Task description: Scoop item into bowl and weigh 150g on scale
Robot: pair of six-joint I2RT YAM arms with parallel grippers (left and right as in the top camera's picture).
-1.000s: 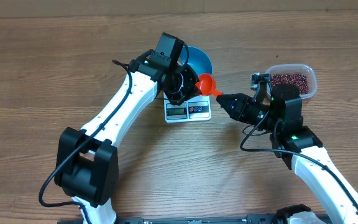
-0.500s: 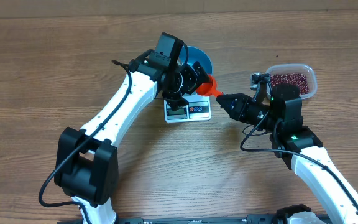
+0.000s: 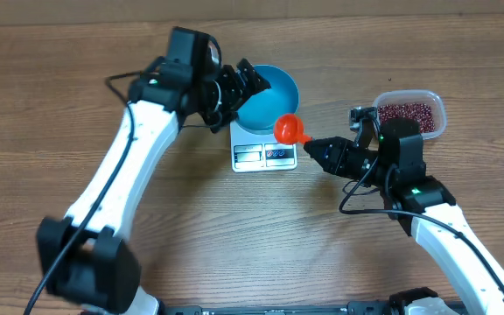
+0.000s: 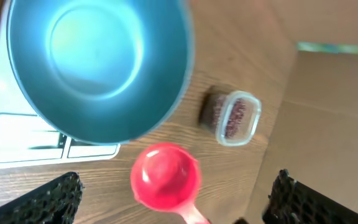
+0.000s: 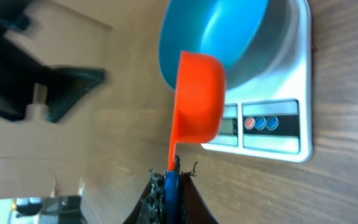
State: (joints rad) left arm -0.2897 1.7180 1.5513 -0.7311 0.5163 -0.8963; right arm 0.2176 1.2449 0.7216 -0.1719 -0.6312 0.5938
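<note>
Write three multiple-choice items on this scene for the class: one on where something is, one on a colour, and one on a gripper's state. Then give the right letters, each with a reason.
1. Where does the bowl stand?
A. on the scale
B. beside the scale
C. under the scale

2. What colour is the scoop?
A. green
B. orange-red
C. white

3. What is the state of the right gripper?
A. open and empty
B. shut on the scoop's handle
C. shut on the bowl's rim

Answers:
1 A: the overhead view shows the bowl on the scale, whose display edge sticks out below it.
2 B: the scoop is orange-red in all three views.
3 B: the right wrist view shows the handle clamped between the fingers.
</note>
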